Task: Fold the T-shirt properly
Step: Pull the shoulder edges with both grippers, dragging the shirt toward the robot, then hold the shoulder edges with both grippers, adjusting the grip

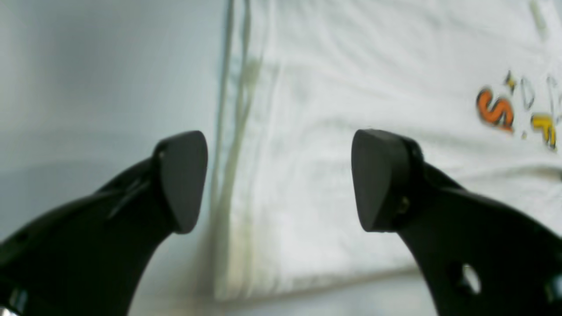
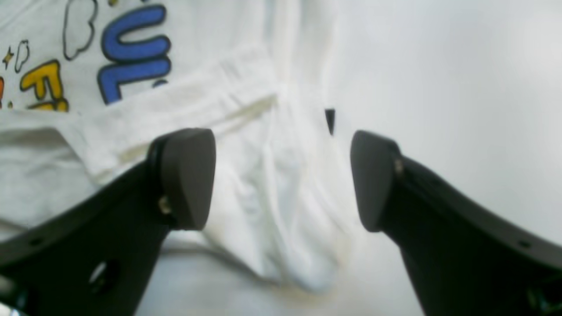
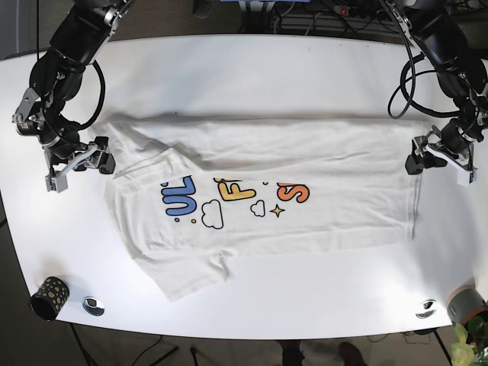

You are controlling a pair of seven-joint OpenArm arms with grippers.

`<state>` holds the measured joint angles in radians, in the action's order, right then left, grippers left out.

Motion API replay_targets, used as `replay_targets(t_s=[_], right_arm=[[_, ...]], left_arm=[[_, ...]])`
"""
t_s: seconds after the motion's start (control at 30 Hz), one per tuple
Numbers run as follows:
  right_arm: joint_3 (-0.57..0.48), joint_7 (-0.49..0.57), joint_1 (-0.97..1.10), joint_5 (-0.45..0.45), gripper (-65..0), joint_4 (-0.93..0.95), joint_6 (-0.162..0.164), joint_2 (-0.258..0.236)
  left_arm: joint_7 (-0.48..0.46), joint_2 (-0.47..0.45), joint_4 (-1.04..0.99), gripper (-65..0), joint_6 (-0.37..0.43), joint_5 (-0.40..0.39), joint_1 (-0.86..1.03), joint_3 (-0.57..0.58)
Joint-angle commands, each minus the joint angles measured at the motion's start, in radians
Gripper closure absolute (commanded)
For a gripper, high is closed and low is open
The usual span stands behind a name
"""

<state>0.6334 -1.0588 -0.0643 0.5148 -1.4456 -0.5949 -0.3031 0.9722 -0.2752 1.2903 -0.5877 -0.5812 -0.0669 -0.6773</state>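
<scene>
A white T-shirt (image 3: 320,221) with a colourful print lies flat across the white table (image 3: 252,76), its far long edge folded over toward the middle. My right gripper (image 3: 105,155) is open at the shirt's left end; in the right wrist view (image 2: 281,177) a bunched sleeve (image 2: 272,193) lies between its fingers. My left gripper (image 3: 416,153) is open at the shirt's right end; in the left wrist view (image 1: 281,180) it straddles the shirt's edge (image 1: 228,175), with cloth (image 1: 329,131) under the right finger. Neither holds anything.
A dark dotted cup (image 3: 47,297) and a small metal disc (image 3: 93,305) sit at the front left. Another disc (image 3: 425,308) and a potted plant (image 3: 469,313) are at the front right. Cables (image 3: 320,19) run behind the table.
</scene>
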Motion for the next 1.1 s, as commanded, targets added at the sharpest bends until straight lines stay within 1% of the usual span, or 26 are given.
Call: replay_targets(t_s=[0.0,0.1,0.17,0.27,0.3,0.37,0.43,0.5,0.57,0.63,0.7,0.8,1.07], right_arm=[[0.003,0.018,0.011,-0.029,-45.7,-0.042,-0.001,-0.028],[0.003,0.035,0.042,-0.129,-45.7,-0.068,-0.010,-0.021],[0.003,0.067,0.070,-0.160,-45.7,-0.076,-0.010,-0.014],[0.003,0.119,0.108,-0.166,-45.7,-0.074,-0.012,-0.001],[0.003,0.139,0.119,-0.167,-45.7,-0.073,-0.012,0.000],[0.003,0.145,0.131,-0.161,-45.7,-0.071,-0.012,0.002],[0.003,0.145,0.146,-0.155,-45.7,-0.077,-0.012,0.014],[0.003,0.145,0.160,-0.138,-45.0,-0.090,-0.012,0.017],[0.003,0.145,0.174,-0.120,-44.4,-0.108,-0.012,0.012],[0.003,0.145,0.182,-0.109,-44.4,-0.109,-0.012,0.012],[0.003,0.145,0.179,-0.117,-44.4,-0.106,-0.012,0.014],[0.003,0.145,0.176,-0.110,-44.4,-0.076,-0.012,0.015],[0.003,0.151,0.137,-0.112,-44.4,-0.002,-0.012,0.015]], left_arm=[[-0.039,-0.042,0.045,-44.2,-0.010,-0.018,0.012,-0.006],[-0.080,-0.045,0.094,-43.8,-0.022,-0.018,0.077,-0.006],[-0.118,-0.043,0.136,-43.1,-0.058,-0.016,0.120,-0.002],[-0.186,-0.045,0.174,-40.8,-0.081,-0.013,0.172,0.038],[-0.220,-0.046,0.182,-39.6,-0.079,0.002,0.190,0.063],[-0.272,-0.043,0.183,-38.1,-0.079,0.042,0.209,0.095],[-0.327,-0.039,0.183,-36.4,-0.079,0.099,0.220,0.118],[-0.356,-0.023,0.183,-33.5,-0.079,0.146,0.221,0.127],[-0.362,0.001,0.182,-30.4,-0.085,0.191,0.218,0.120],[-0.364,0.003,0.177,-28.3,-0.085,0.229,0.213,0.120],[-0.365,0.003,0.177,-28.1,-0.085,0.252,0.213,0.120],[-0.365,0.003,0.177,-28.1,-0.085,0.264,0.213,0.123],[-0.365,0.003,0.176,-28.1,-0.079,0.266,0.215,0.121]])
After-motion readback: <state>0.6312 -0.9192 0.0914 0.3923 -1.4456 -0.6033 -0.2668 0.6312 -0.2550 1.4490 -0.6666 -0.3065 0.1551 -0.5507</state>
